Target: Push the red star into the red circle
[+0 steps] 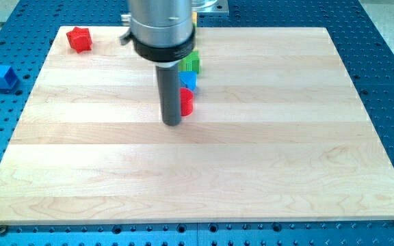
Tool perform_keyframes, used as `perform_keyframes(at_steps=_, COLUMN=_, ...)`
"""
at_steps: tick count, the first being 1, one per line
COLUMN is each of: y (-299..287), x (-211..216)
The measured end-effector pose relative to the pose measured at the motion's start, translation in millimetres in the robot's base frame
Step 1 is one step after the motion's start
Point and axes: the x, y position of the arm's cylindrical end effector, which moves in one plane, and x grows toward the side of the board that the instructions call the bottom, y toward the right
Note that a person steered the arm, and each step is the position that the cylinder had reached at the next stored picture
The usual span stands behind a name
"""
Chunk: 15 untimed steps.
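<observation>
Camera view showed the red star (79,39) lying near the upper left corner of the wooden surface (252,171), well apart from everything else. The red circle (186,101) sat near the middle of the view's upper half, at the bottom of a short column with a blue block (188,80) above it and a green block (191,62) above that; all three were partly hidden behind the arm. A second blue block (2,76) rested off the surface on the perforated blue table at the view's left.

The tool was a plain rod with no jaws to open or shut, so it held nothing. Its tip (172,124) stood on the surface just beside the red circle, on that block's left, apparently touching or nearly so, and far from the star. That position probably served the task poorly: to drive the star rightward and downward, the tip would need to sit on the star's far upper-left side.

The star was compact, with no clear long axis; which way its points faced could not be made out at this size.
</observation>
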Motion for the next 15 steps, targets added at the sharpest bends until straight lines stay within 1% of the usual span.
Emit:
perform_keyframes(at_steps=1, y=-75.8, x=32.2)
perform_keyframes(at_steps=2, y=-215.7, x=-11.9)
perform_keyframes(at_steps=3, y=-258.7, x=-115.6)
perform_keyframes(at_steps=4, y=-266.7, x=-205.2)
perform_keyframes(at_steps=5, y=-220.6, x=-213.7)
perform_keyframes(at_steps=6, y=-156.1, x=-185.5)
perform_keyframes(at_steps=7, y=-170.7, x=-199.6)
perform_keyframes(at_steps=8, y=-136.3, x=-188.5)
perform_keyframes(at_steps=9, y=-63.1, x=-109.3)
perform_keyframes(at_steps=10, y=-75.0, x=-102.1)
perform_keyframes(at_steps=11, y=-28.4, x=-117.8)
perform_keyframes(at_steps=12, y=-6.3, x=-117.6)
perform_keyframes(at_steps=13, y=-0.4, x=-82.4)
perform_keyframes(at_steps=14, y=-12.4, x=-34.4)
perform_keyframes(at_steps=15, y=-9.5, x=4.1)
